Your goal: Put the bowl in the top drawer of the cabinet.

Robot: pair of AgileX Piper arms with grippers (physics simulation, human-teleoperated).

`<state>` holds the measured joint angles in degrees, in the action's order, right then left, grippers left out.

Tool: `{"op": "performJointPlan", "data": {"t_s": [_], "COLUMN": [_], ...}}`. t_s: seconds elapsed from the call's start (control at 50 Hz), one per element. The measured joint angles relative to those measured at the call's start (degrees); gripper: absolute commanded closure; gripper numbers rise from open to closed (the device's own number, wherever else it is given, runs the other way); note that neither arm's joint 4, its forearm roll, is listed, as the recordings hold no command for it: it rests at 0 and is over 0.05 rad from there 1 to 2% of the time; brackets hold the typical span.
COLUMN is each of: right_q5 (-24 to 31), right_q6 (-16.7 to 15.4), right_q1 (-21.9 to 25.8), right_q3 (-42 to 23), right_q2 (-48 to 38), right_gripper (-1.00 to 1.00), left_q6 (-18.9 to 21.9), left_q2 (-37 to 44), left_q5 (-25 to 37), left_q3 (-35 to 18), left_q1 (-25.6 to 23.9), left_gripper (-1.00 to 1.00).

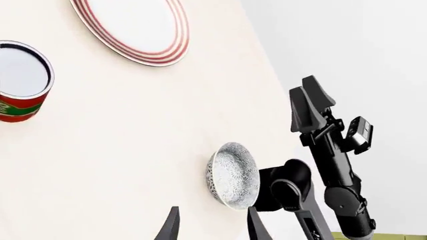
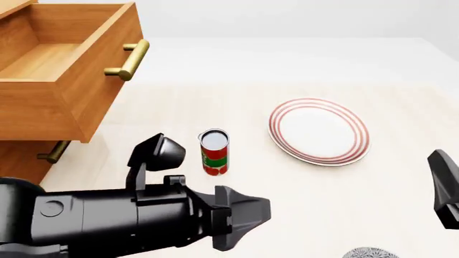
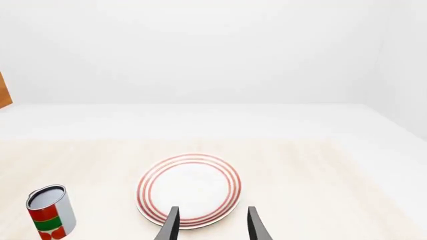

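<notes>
Patterned grey-blue ceramic is seen nearest of all: the bowl (image 2: 369, 252) sits at the near edge of the table (image 2: 344, 64), only its rim showing in the front view, right of centre. In the left wrist view the bowl (image 1: 233, 175) lies just ahead of the left gripper (image 1: 212, 227), fingers parted and nothing held. The right gripper (image 3: 212, 225) is also spread and empty; it is pointed over the plate (image 3: 189, 190), not at the bowl. In the front view only a piece of the right gripper (image 2: 446, 188) is caught, above and to the right of the bowl.

The left arm is stretched low across the near table, wrist turned toward the right. It is judged the better-placed arm, since its fingers face the bowl. Being round, the bowl offers no long axis; a rim pinch is judged necessary.

Farther off stand the can (image 2: 214, 152) and plate (image 2: 319, 130). Farthest left, the top drawer (image 2: 64, 70) of the cabinet (image 2: 21, 156) is pulled open.
</notes>
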<state>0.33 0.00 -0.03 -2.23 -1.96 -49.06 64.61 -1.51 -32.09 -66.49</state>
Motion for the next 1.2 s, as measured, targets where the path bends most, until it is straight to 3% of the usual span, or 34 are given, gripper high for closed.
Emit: {"op": "performJointPlan", "data": {"t_s": [0.74, 1.2], "right_q5": [0.0, 0.0], "right_q6": [0.0, 0.0], "right_q1": [0.0, 0.0], "right_q3": [0.0, 0.0], "right_q2": [0.0, 0.0], "right_gripper": [-1.00, -1.00], "left_q6": [2.7, 2.5], "left_q2": [13.1, 19.2], "left_q5": [6.0, 7.4], "left_q3": [-10.0, -13.7], "left_q1": [0.8, -1.3], "left_gripper": [-1.00, -1.00]}}
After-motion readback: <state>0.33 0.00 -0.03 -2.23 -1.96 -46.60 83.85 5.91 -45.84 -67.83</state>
